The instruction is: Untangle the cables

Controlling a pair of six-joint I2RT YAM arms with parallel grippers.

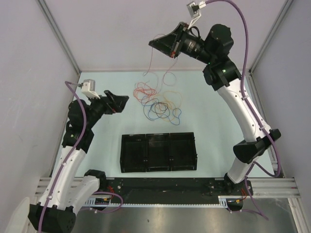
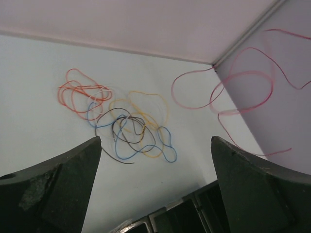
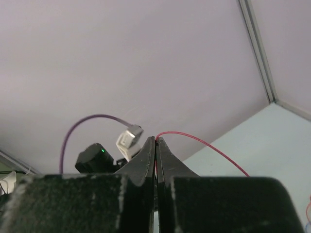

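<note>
Cables (image 1: 158,102): heaped on worktop (image 1: 218,141), centre rear.
Tray (image 1: 158,152): three compartments, in front of heap.
Left end effector (image 1: 122,104): left of heap.
Right end effector (image 1: 154,44): raised behind heap, strand (image 1: 151,60) hanging from it.

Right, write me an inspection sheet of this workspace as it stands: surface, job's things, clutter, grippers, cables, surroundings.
Surface: pale table, no spills or marks visible.
Job's things: tangle of thin orange, blue, yellow and brown wires lying toward the far side of the table; one red wire is lifted up out of it.
Clutter: black three-compartment tray near the arm bases; its contents cannot be made out.
Grippers: left gripper open, holding nothing, hovering short of the tangle; right gripper shut on the red wire, raised high near the back wall.
Cables: lilac cables run along both arms, apart from the wires.
Surroundings: plain pale walls on three sides.
</note>
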